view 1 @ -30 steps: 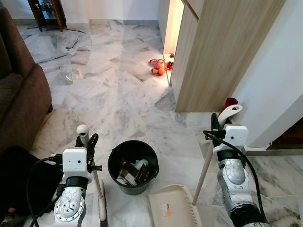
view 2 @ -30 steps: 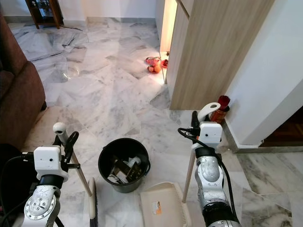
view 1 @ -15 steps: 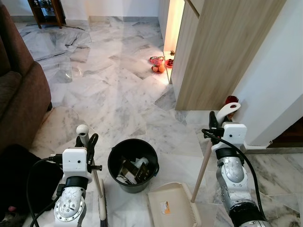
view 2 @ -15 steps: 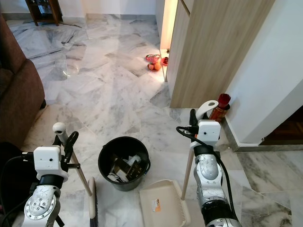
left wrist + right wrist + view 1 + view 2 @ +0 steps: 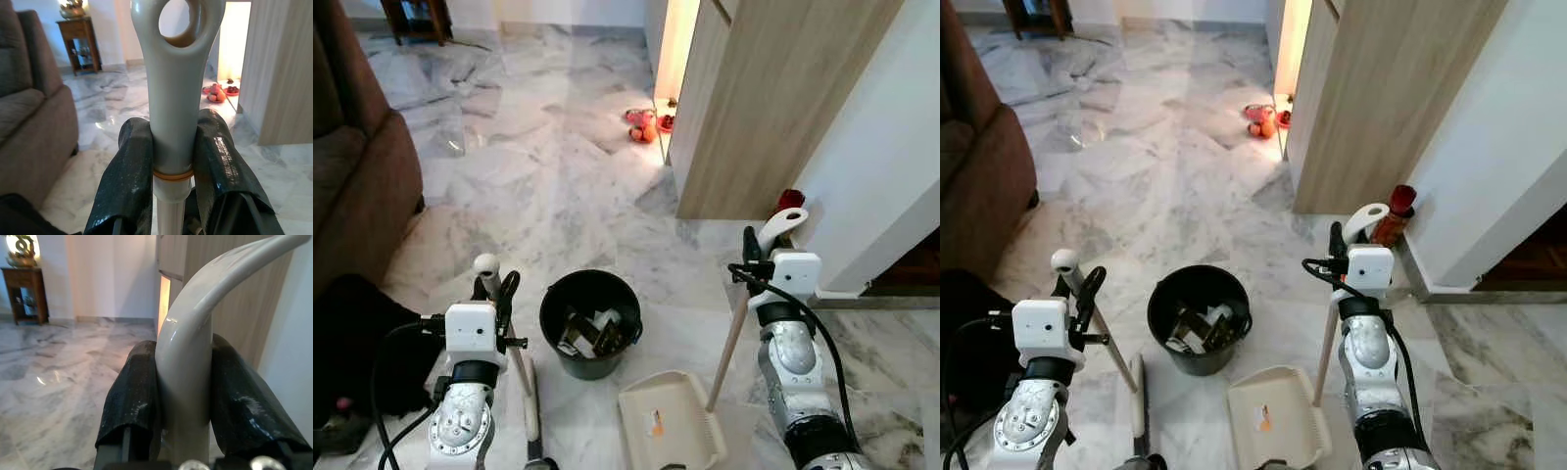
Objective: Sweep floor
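Note:
My left gripper [image 5: 495,286] is shut on the grey top of a broom handle [image 5: 173,98]. The wooden shaft [image 5: 516,360] slopes down to the broom head [image 5: 530,411] on the marble floor. My right gripper [image 5: 756,251] is shut on the white curved grip [image 5: 195,347] of a long-handled dustpan. Its wooden pole [image 5: 731,338] runs down to the cream pan [image 5: 668,431], which lies flat on the floor. Between the arms stands a black bin [image 5: 591,369] holding scraps of rubbish.
A brown sofa [image 5: 352,176] lines the left side, with a dark bundle [image 5: 352,338] at its foot. A wooden partition [image 5: 773,98] and white wall [image 5: 881,166] close the right. A red bottle [image 5: 790,199] stands at their corner. Fruit plates [image 5: 644,125] sit further ahead.
The whole picture has shifted a little, so the camera has moved. Both grippers keep their hold, and the broom and dustpan have moved back a little, while the bin stands as before.

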Tool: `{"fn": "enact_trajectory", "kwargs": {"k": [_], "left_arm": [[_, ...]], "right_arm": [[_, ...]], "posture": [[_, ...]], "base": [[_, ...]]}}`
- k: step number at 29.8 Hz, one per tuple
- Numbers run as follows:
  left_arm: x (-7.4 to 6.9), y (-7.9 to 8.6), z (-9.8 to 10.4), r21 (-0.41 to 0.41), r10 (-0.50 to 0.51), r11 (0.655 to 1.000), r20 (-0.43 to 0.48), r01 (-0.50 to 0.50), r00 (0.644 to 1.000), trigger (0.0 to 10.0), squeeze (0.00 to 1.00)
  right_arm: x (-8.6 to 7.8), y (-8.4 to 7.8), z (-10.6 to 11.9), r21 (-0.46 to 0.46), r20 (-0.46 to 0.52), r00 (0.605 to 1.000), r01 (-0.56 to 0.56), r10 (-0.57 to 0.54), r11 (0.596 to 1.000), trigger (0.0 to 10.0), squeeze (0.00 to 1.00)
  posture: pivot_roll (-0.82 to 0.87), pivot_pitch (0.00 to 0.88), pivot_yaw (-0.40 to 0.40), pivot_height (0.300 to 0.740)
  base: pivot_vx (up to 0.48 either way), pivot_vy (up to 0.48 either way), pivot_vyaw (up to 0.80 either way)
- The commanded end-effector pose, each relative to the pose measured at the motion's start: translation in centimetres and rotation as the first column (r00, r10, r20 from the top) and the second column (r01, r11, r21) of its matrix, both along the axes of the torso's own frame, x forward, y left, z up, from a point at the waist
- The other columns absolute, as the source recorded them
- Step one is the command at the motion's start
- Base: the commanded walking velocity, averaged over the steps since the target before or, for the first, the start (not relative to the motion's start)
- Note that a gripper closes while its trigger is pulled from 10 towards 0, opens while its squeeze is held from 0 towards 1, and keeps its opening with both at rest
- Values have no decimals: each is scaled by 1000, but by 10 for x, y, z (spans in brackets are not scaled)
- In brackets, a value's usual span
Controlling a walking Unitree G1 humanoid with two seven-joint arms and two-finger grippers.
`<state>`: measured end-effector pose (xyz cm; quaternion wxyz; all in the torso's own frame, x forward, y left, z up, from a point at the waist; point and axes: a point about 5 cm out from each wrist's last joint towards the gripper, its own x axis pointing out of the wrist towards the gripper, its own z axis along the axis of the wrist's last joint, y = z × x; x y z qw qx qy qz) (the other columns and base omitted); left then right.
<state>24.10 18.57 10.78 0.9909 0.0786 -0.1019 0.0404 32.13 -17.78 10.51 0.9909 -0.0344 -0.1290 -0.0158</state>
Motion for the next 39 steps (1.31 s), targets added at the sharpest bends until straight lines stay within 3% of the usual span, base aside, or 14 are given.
{"fn": "enact_trajectory", "kwargs": {"k": [1,18,31,39], "left_arm": [[0,-2,3,10,-5,1000,29,5,1000,10000,16],[1,-3,3,12,-12,1000,31,11,999,10000,20],[4,-2,2,21,6,1000,25,-6,1000,10000,4],[4,-3,0,20,5,1000,20,-6,1000,10000,4]], "right_arm": [[2,-2,6,4,24,1000,5,-5,1000,10000,0],[3,1,6,14,24,1000,-4,4,1000,10000,0],[3,4,2,39,-3,1000,-6,6,999,10000,0],[4,3,1,40,-15,1000,-3,4,999,10000,0]], "posture": [[30,83,-54,740],[32,74,-55,740],[38,83,-58,740],[42,87,-62,740]], "base": [[-281,0,0],[-279,0,0],[0,0,0],[0,0,-768]]}}
